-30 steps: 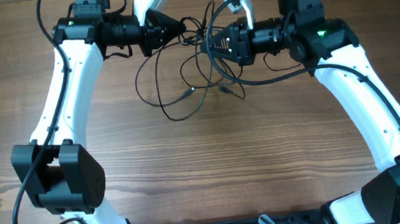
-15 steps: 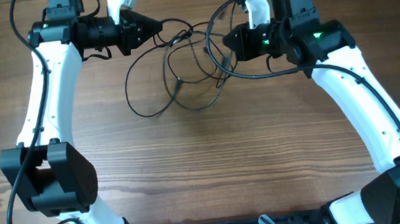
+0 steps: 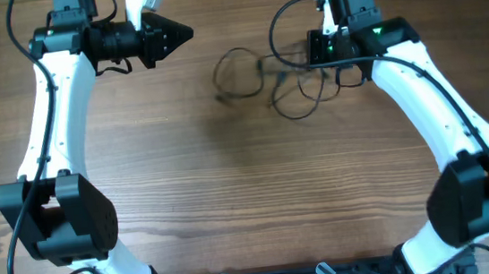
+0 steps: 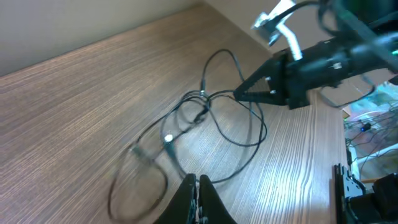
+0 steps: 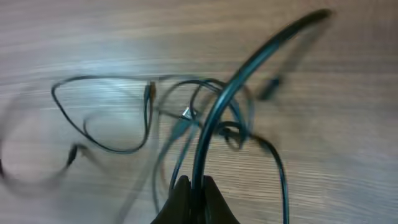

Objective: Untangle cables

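The left gripper (image 3: 187, 33) is fully closed. In its wrist view the two fingers meet in one point, and nothing is between them. It holds nothing and touches nothing. Its tips hang above the bare wooden table (image 3: 250, 199).

The cables (image 4: 203, 94) hang in front of this gripper, well apart from its tips. They are nearer to the other arm. They form a loose tangle of very thin black wires, with one larger loop on the near side and several crossings in the middle.

The right gripper (image 5: 191, 186) is also closed, but it is closed on the cables. This arm's own camera cable passes in front of its fingertips and bends away in a high arc (it looks thick only because it is so close to that camera). The wires hang from these fingertips above the table, below the arc and mostly to its left in the wrist view. A small silver plug end (image 5: 186, 114) shows in the middle of them, where several wires cross.

From the left wrist, the pointed tips of the right gripper touch the far edge of the tangle. Parts of the wires are blurred in every view, so I cannot tell how many separate wires there are, or which ones are knotted together.
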`<action>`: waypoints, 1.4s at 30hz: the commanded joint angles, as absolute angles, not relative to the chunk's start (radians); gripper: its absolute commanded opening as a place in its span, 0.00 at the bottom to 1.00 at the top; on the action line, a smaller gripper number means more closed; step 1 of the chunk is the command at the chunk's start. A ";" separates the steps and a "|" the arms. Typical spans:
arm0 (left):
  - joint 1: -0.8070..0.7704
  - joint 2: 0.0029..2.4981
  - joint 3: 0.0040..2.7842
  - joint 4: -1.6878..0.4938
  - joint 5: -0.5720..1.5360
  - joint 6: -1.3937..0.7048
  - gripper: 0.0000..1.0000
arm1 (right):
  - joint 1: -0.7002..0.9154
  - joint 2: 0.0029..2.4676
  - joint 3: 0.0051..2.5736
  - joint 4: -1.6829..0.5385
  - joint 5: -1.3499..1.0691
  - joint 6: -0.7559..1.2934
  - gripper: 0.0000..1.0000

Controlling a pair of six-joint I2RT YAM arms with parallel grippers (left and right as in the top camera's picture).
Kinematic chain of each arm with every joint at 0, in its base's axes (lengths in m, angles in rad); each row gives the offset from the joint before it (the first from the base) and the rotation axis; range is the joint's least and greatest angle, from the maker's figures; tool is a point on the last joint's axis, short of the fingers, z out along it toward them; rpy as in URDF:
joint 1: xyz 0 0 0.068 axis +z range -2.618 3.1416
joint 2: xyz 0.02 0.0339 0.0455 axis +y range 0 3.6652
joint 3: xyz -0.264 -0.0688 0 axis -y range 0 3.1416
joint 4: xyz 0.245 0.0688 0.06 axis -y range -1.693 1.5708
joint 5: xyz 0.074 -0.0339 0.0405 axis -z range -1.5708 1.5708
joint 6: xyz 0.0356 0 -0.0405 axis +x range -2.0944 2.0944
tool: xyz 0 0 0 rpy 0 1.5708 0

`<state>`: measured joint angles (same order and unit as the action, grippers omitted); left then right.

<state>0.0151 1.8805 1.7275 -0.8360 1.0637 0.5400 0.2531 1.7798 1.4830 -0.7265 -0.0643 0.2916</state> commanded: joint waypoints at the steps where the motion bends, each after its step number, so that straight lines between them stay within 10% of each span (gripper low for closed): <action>1: 0.019 1.839 1.737 -0.847 1.053 0.531 0.04 | 0.260 1.821 1.479 -0.725 -0.039 0.317 0.04; 24: -0.039 1.837 1.737 -0.857 1.013 0.540 0.43 | 0.282 1.813 1.479 -0.638 -0.649 0.084 0.05; 42: -0.091 1.863 1.737 -0.834 0.945 0.546 0.43 | 0.288 1.549 1.479 -0.585 -1.012 -0.048 0.04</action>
<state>-0.0872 1.8660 1.7275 -0.8371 0.9508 0.5346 0.2863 1.6291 1.4799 -0.5880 -0.9516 -0.0216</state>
